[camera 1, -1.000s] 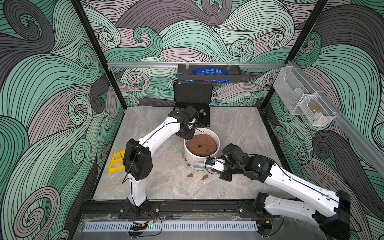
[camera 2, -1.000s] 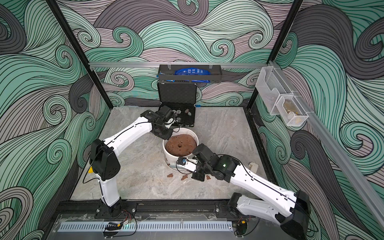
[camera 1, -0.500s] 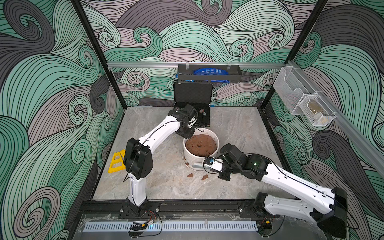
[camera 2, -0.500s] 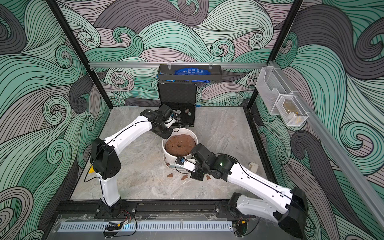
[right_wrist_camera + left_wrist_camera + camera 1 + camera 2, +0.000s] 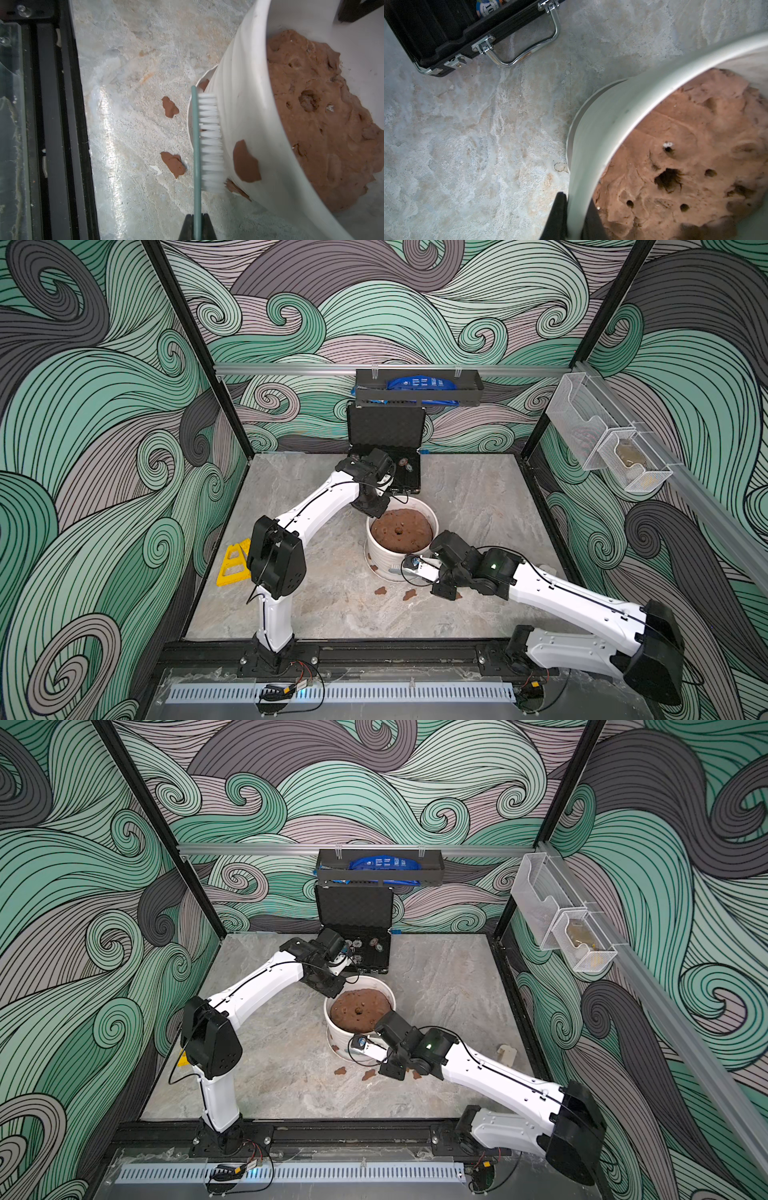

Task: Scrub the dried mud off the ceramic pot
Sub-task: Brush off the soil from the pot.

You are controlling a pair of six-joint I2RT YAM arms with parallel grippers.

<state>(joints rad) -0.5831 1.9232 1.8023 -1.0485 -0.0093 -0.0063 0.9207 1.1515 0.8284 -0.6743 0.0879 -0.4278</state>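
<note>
The white ribbed ceramic pot (image 5: 381, 559) (image 5: 341, 1040) stands mid-table, filled with a brown soil mound (image 5: 401, 529). My left gripper (image 5: 576, 218) (image 5: 376, 510) is shut on the pot's far rim (image 5: 612, 116), one finger outside and one inside. My right gripper (image 5: 197, 226) (image 5: 409, 572) is shut on the teal handle of a brush (image 5: 196, 145). The brush's white bristles (image 5: 211, 141) press against the pot's near wall (image 5: 245, 83). A patch of dried mud (image 5: 246, 162) sticks to that wall beside the bristles. More dried mud lies in pieces (image 5: 170, 107) (image 5: 173, 164) (image 5: 380, 590) on the floor.
An open black case (image 5: 386, 472) with poker chips lies just behind the pot, its handle (image 5: 529, 47) close to my left gripper. A yellow object (image 5: 233, 562) lies at the left edge. The black front rail (image 5: 52, 124) runs near the brush side. Clear bins (image 5: 602, 439) hang on the right wall.
My right arm has shifted a little to the left along the pot's near wall with the brush. The left gripper keeps its hold on the rim.
</note>
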